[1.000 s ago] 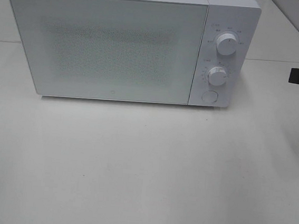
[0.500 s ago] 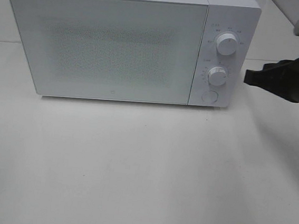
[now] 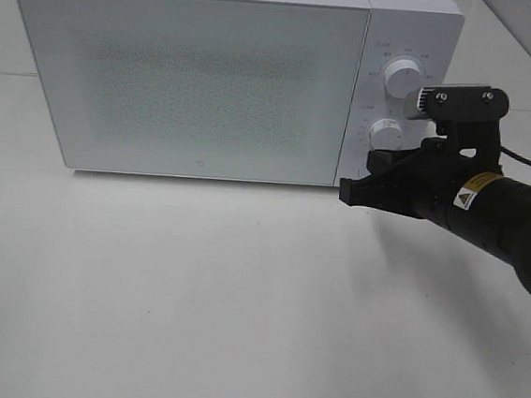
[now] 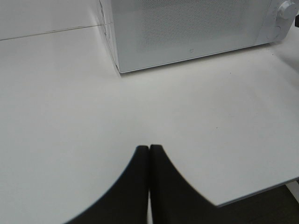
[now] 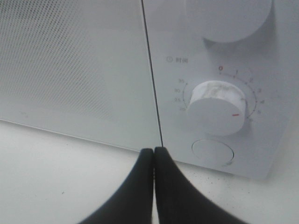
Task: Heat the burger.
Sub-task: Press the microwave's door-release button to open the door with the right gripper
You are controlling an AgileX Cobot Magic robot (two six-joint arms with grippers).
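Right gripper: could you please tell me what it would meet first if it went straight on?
The right gripper would probably meet the front of the microwave, low at the seam between door and control panel, beside the round button; depth is uncertain.

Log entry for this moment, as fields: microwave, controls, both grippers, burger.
microwave: on the table, door closed
timer knob: no gripper on it
round button: below the timer knob, not touched
right gripper: shut, empty, tips low in front of the door seam
left gripper: shut, empty, over the table, apart from the microwave
burger: not visible in any view
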